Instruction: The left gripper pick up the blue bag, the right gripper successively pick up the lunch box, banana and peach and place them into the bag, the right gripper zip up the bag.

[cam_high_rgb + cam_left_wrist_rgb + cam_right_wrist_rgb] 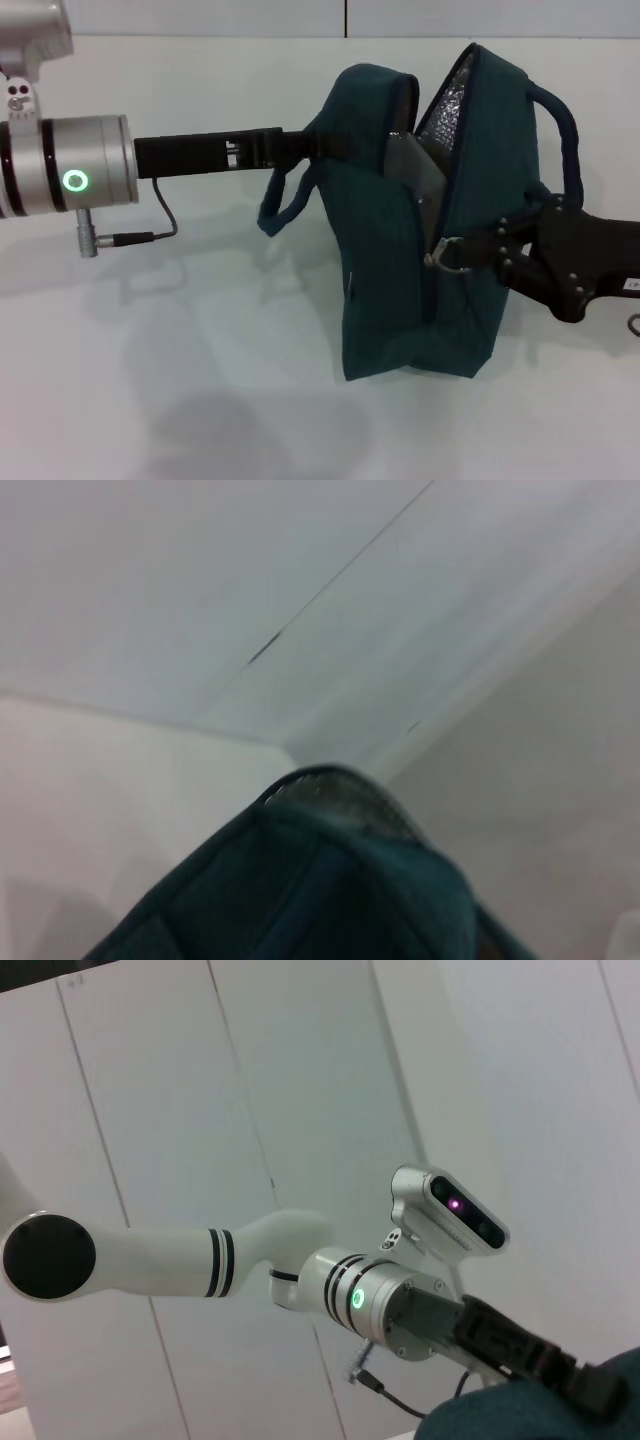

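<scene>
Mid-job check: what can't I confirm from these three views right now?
- Bag contents: in the head view the blue bag walls hide most of the inside; a grey box shows in the opening, but banana and peach appear in no view.
- Left end effector: its fingertips are buried in the bag's fabric; the left wrist view shows the bag's top edge and silver lining.
- Right end effector: at the zipper pull, but whether it grips the ring is unclear; the right wrist view faces away.

Dark teal-blue bag [385, 290] with quilted silver lining [450, 95] and black gripper [520, 250].
</scene>
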Action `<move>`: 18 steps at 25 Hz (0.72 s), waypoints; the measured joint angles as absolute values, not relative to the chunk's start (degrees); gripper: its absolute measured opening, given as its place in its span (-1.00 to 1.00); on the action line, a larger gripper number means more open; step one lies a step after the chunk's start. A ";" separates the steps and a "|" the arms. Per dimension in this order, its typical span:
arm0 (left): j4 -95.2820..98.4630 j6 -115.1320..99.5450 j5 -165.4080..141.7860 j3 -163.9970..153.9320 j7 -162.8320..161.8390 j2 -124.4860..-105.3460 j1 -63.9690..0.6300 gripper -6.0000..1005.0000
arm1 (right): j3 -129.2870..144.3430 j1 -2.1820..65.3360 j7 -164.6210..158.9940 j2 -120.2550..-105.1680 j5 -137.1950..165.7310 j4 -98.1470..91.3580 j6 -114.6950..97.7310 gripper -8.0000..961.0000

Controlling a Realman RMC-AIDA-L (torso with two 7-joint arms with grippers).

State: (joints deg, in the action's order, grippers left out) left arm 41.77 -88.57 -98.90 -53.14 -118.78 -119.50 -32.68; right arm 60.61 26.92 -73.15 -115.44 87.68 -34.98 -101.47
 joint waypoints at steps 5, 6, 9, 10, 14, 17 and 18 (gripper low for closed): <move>39.20 -88.65 -93.78 -52.76 -110.70 -119.31 -31.14 -0.68 | 60.89 28.28 -74.19 -115.25 89.26 -33.33 -99.66 -0.95; 39.12 -88.66 -92.84 -52.72 -109.58 -119.29 -30.62 -0.63 | 60.89 28.43 -74.67 -115.21 90.01 -33.26 -99.46 -0.95; 39.10 -88.69 -89.69 -52.60 -106.78 -119.09 -28.78 -0.48 | 60.75 28.87 -77.48 -114.71 92.32 -33.88 -99.29 -0.95; 39.13 -88.93 -88.30 -52.60 -105.86 -118.95 -27.88 -0.43 | 60.68 28.96 -78.62 -114.43 92.90 -34.30 -99.31 -0.95; 38.98 -92.00 -85.21 -52.60 -103.41 -118.24 -24.54 -0.19 | 60.17 29.02 -80.32 -113.61 92.52 -35.16 -99.64 -0.95; 38.39 -94.64 -84.71 -52.60 -99.51 -118.40 -21.85 0.03 | 60.07 29.32 -80.22 -113.84 91.98 -36.38 -99.90 -0.95; 37.84 -95.59 -84.67 -52.62 -97.39 -118.77 -20.61 0.03 | 60.04 29.51 -80.22 -114.02 91.95 -36.85 -100.10 -0.95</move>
State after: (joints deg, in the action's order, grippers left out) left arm 37.84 -95.59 -84.67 -52.62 -97.39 -118.77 -20.61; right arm 60.04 29.51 -80.22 -114.02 91.95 -36.85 -100.10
